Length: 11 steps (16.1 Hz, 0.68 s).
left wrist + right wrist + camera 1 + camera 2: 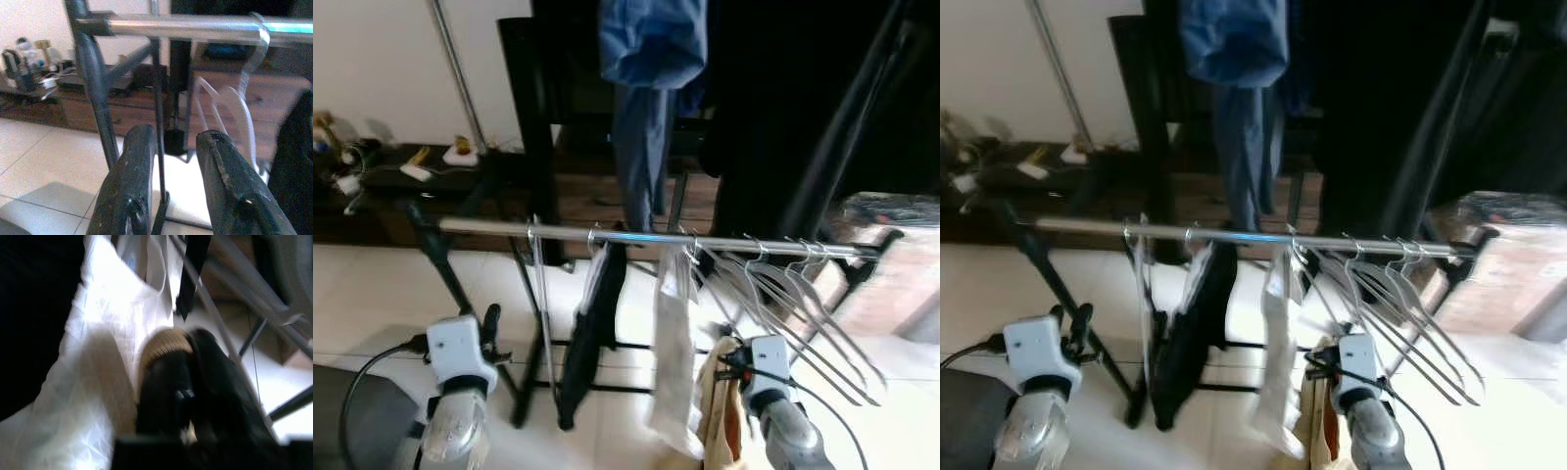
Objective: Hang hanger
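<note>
A silver rail [636,236] of a clothes rack runs across in front of me. On it hang a pale bare hanger [540,294], a black garment [592,333], a white garment [671,352] and several bare metal hangers [803,294]. My left gripper [177,137] is open and holds nothing; it sits below the rail's left end, pointing toward the pale hanger [242,105]. My right gripper [190,350] is low under the rail, beside the white garment [107,333], shut on a tan garment [164,342] that droops beneath it [720,411].
The rack's black legs [440,259] slant down to the white tiled floor. Blue clothes [646,59] hang behind the rail. A dark low shelf [401,181] with small items stands at the back left, and a box [901,264] at the right.
</note>
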{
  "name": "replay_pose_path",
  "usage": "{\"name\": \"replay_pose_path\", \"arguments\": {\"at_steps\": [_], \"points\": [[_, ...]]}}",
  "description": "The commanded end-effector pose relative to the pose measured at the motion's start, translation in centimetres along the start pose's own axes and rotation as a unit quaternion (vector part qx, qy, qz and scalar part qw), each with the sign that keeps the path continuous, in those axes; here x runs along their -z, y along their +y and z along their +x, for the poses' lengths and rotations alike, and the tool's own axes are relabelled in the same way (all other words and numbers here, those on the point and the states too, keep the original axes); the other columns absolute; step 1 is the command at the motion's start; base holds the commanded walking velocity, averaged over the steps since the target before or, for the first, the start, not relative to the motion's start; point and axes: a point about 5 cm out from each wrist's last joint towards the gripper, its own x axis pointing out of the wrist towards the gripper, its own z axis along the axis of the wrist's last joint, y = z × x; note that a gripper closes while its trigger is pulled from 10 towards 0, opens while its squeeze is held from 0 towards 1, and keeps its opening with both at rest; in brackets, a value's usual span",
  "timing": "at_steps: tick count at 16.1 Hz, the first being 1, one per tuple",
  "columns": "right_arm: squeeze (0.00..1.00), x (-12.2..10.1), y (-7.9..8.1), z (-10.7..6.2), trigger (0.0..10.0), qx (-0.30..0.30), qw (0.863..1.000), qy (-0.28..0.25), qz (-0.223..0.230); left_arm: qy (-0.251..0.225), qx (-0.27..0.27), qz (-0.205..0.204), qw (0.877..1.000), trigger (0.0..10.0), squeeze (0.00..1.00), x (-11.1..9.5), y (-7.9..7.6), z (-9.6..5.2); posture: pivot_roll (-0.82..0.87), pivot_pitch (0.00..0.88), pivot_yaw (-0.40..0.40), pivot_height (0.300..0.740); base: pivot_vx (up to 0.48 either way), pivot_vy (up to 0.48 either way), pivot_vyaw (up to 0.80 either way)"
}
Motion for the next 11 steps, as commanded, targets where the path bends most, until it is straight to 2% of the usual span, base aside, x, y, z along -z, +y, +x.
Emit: {"name": "replay_pose_path", "arguments": {"at_steps": [1,3,4,5,6,8,9,11], "points": [[0.00,0.0,-0.9,-0.3,10.0,0.009,1.000,0.000,-0.003,0.038,0.005,-0.016,0.999,10.0,0.00,0.7,-0.1,0.5,-0.03,0.083,-0.036,0.740,0.000,0.000,0.00],[0.00,0.1,-0.8,-0.2,10.0,0.007,1.000,0.003,-0.005,0.065,0.014,-0.016,0.998,10.0,0.00,1.0,-0.2,1.5,-0.02,0.083,-0.038,0.740,0.000,0.000,0.00],[0.00,0.0,-0.7,-0.2,10.0,0.005,1.000,0.001,-0.003,0.090,0.037,-0.040,0.994,10.0,0.00,1.2,-0.9,2.7,-0.03,0.085,-0.038,0.740,0.000,0.000,0.00],[0.00,0.0,-0.7,-0.2,10.0,0.004,1.000,0.001,-0.002,0.091,0.041,-0.043,0.994,10.0,0.00,1.2,-1.0,2.9,-0.03,0.084,-0.038,0.740,0.000,0.000,0.00],[0.00,0.0,-0.6,-0.2,10.0,0.003,1.000,0.001,-0.002,0.100,0.047,-0.044,0.993,10.0,1.00,1.2,-1.3,3.6,-0.03,0.088,-0.038,0.740,0.000,0.000,0.00],[0.00,0.1,-0.4,-0.3,10.0,-0.001,1.000,0.001,-0.002,0.128,0.043,-0.034,0.990,10.0,1.00,1.2,-1.8,5.3,-0.04,0.098,-0.040,0.740,0.000,0.000,0.00],[0.00,0.2,-0.3,-0.4,10.0,-0.003,1.000,0.001,-0.002,0.139,0.042,-0.030,0.989,10.0,0.00,1.0,-2.1,6.2,-0.04,0.103,-0.040,0.740,0.000,0.000,0.00],[0.00,0.3,-0.2,-0.6,10.0,-0.005,1.000,0.000,-0.001,0.157,0.053,-0.052,0.985,10.0,0.00,1.0,-2.8,6.9,-0.05,0.118,-0.039,0.740,0.000,0.000,0.00]]}}
